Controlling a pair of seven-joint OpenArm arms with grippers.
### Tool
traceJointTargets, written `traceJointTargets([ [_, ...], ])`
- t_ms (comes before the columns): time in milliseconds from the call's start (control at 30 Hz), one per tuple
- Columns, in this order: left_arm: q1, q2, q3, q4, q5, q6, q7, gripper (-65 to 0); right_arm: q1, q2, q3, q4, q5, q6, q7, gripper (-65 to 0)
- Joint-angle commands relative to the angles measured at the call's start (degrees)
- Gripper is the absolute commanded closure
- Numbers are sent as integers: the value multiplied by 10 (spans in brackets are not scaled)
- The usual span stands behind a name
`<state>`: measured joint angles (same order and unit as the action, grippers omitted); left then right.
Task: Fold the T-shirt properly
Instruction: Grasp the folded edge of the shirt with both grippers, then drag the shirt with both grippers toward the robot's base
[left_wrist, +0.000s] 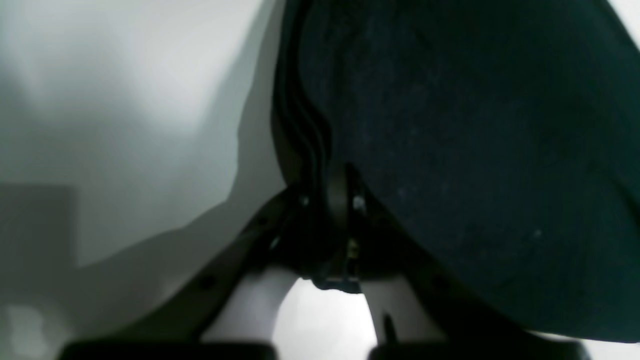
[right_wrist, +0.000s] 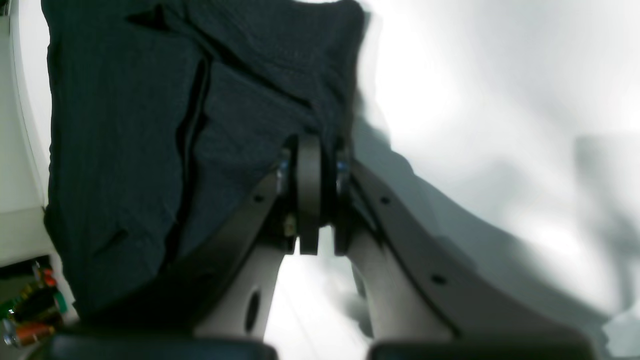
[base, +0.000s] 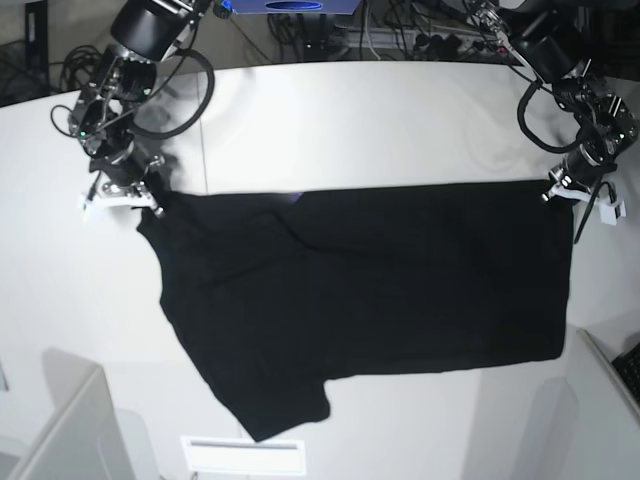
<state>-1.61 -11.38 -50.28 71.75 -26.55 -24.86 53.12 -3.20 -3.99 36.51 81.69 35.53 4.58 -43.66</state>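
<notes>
1. The T-shirt (base: 370, 290) is black and lies spread out across my white desk (base: 350, 120), plain side up, with its top edge stretched in a straight line between my 2 arms.
2. One short sleeve (base: 275, 405) sticks out toward the near edge of the desk, at the lower left of the base view.
3. My right end effector (base: 150, 200) sits at the left of the base view, pressed together on the shirt's top corner there.
4. In the right wrist view, the right fingers (right_wrist: 308, 195) pinch a bunched fold of dark cloth (right_wrist: 150, 150), which hangs away to the left.
5. My left end effector (base: 565, 190) sits at the right of the base view, pinching the opposite top corner.
6. In the left wrist view, the left fingers (left_wrist: 337, 200) clamp several stacked layers of the shirt's edge (left_wrist: 450, 150), with pale desk beyond.
</notes>
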Motion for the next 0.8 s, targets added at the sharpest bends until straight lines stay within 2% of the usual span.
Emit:
traceJointTargets([
  [0,11,-4,-1,14,27,11,23,0,-4,7,4,3,-25,-13,-7,0],
  [133,39,-4,0,49,27,11,25,0,-17,10,4,6,-24,-13,-6,0],
  [500,117,0,0,116,23,11,25,0,-107,9,5,134,-23,-13,-8,0],
  [667,149,12,0,140,23,10,23,0,-137,9,5,157,-23,-13,-8,0],
  [767,159,15,0,143,22,9,23,0,-157,10,5,160,13,-13,-8,0],
])
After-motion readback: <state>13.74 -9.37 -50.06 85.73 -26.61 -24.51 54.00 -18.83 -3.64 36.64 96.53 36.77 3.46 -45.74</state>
